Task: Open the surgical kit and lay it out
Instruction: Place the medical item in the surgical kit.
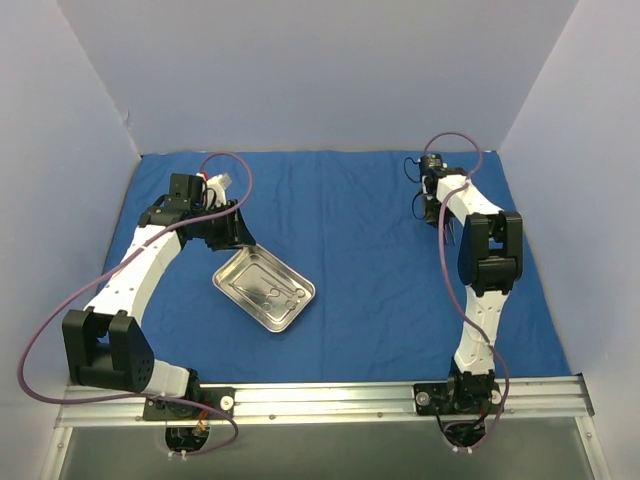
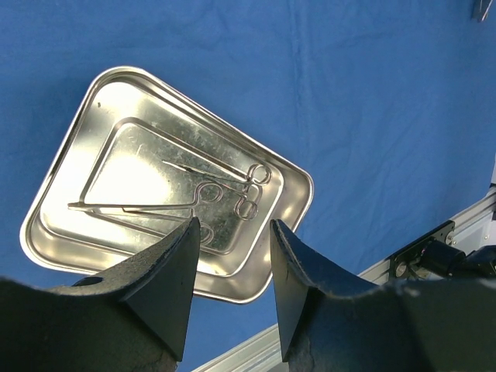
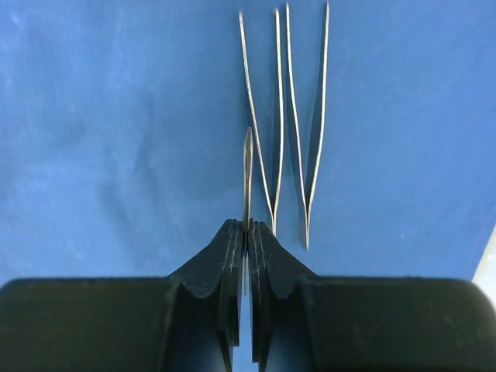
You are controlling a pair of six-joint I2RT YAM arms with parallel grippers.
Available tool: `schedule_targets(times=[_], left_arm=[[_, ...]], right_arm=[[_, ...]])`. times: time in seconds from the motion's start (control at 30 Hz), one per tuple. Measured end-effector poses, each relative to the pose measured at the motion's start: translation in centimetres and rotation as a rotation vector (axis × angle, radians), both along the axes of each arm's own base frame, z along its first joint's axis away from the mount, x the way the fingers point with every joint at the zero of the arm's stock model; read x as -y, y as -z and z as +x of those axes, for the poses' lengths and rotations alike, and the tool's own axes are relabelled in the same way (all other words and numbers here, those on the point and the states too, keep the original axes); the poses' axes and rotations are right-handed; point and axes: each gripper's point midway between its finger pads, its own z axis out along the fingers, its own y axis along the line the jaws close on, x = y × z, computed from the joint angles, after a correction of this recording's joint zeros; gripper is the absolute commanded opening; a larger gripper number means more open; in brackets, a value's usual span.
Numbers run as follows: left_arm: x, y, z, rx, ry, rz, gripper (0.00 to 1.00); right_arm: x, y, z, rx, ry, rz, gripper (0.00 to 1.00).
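Note:
The blue cloth wrap (image 1: 360,210) lies spread flat over the table. The shiny steel tray (image 1: 240,272) sits on it left of centre, with thin scissor-like instruments (image 1: 272,290) inside. In the left wrist view the tray (image 2: 85,132) holds those ring-handled instruments (image 2: 232,186). My left gripper (image 2: 232,229) is open and empty, at the tray's far edge. My right gripper (image 3: 248,226) is shut on a thin metal instrument (image 3: 247,170), seen edge-on, just above the cloth (image 3: 116,139). Two tweezers (image 3: 277,116) (image 3: 306,221) lie side by side on the cloth beside it.
Grey walls close in the left, back and right sides. A metal rail (image 1: 330,400) runs along the near edge, also visible in the left wrist view (image 2: 434,240). Purple cables loop off both arms.

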Motion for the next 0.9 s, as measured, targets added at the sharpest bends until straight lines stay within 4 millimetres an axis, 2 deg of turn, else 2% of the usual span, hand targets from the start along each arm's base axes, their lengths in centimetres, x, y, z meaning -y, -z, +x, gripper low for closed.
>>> schedule_targets(times=[0.13,0.3,0.4,0.5,0.63,0.73,0.9], left_arm=[[-0.1,0.3,0.1,-0.011,0.001,-0.007,0.50],[-0.3,0.4,0.2,-0.016,-0.001,-0.009,0.50],[-0.5,0.5,0.3,-0.020,-0.008,-0.009,0.50],[-0.7,0.6,0.3,-0.023,-0.011,-0.009,0.50],[-0.7,0.8,0.3,-0.030,-0.012,-0.009,0.51],[-0.7,1.0,0.3,-0.042,-0.011,-0.008,0.52],[-0.7,2.3,0.0,-0.096,-0.012,-0.002,0.52]], right_arm=[[-0.1,1.0,0.9,-0.006,0.000,-0.001,0.00],[-0.3,2.6,0.8,-0.042,-0.006,-0.005,0.00],[-0.3,2.7,0.8,-0.044,-0.008,-0.009,0.02],[-0.3,2.7,0.8,-0.044,-0.007,-0.009,0.11],[-0.2,2.7,0.8,-0.042,-0.003,-0.012,0.29],[-0.1,2.5,1.0,-0.036,0.000,-0.017,0.37],[-0.2,2.3,1.2,-0.027,0.001,-0.012,0.41]])
